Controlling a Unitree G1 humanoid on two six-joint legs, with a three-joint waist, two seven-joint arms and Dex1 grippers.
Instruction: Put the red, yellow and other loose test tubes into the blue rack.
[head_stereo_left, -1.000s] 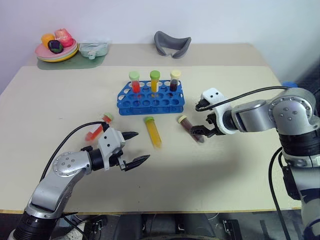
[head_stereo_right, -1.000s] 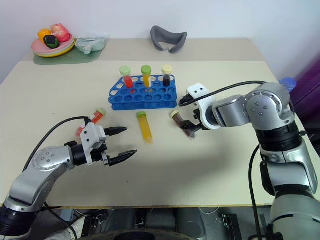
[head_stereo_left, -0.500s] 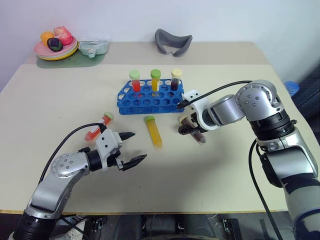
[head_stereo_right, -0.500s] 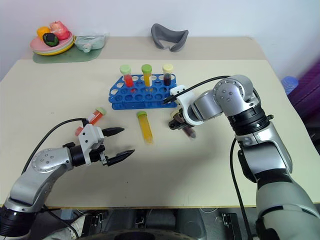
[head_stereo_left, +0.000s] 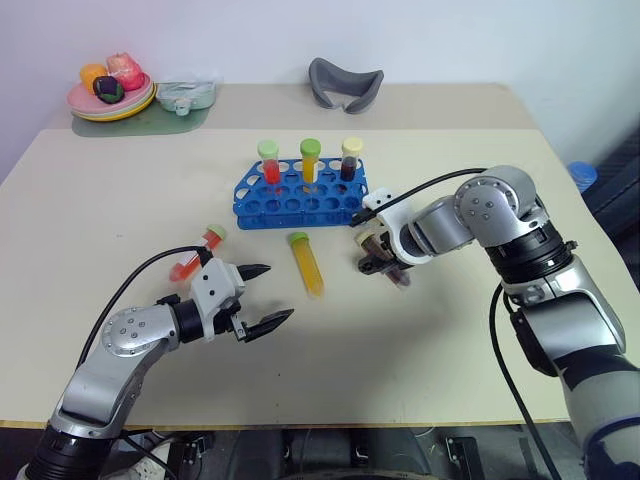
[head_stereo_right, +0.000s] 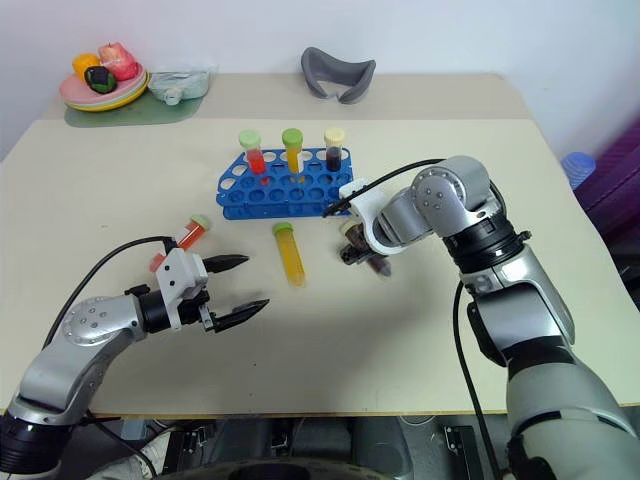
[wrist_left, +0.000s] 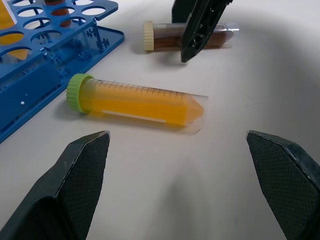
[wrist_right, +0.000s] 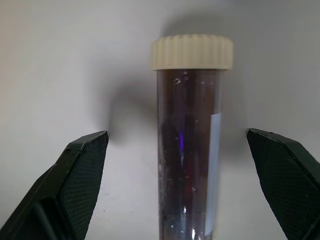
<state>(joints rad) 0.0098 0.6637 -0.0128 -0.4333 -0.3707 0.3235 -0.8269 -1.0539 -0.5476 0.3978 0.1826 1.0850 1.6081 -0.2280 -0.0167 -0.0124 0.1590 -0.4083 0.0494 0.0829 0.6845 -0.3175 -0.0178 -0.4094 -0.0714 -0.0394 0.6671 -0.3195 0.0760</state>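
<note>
Blue rack (head_stereo_left: 300, 205): three capped tubes upright along its far row.
You see both grippers' jaws spread; right gripper (head_stereo_left: 383, 262) straddles the dark tube (wrist_right: 190, 150).

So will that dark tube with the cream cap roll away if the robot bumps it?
Probably: the dark tube is round and lies on its side on the smooth table. It looks stiff, maybe slippery. The open right gripper straddles it, untouched.

Two silver-grey metal arms with rounded joint housings, small dark screws dotting the shoulder and elbow caps. A thin black cable loops along each arm to a white wrist block. Each ends in a gripper, left gripper (head_stereo_left: 262, 297) and right gripper (head_stereo_left: 378, 257), with black, pointed fingers (wrist_left: 82, 185) whose inner faces carry a fine cross-hatched texture.
</note>
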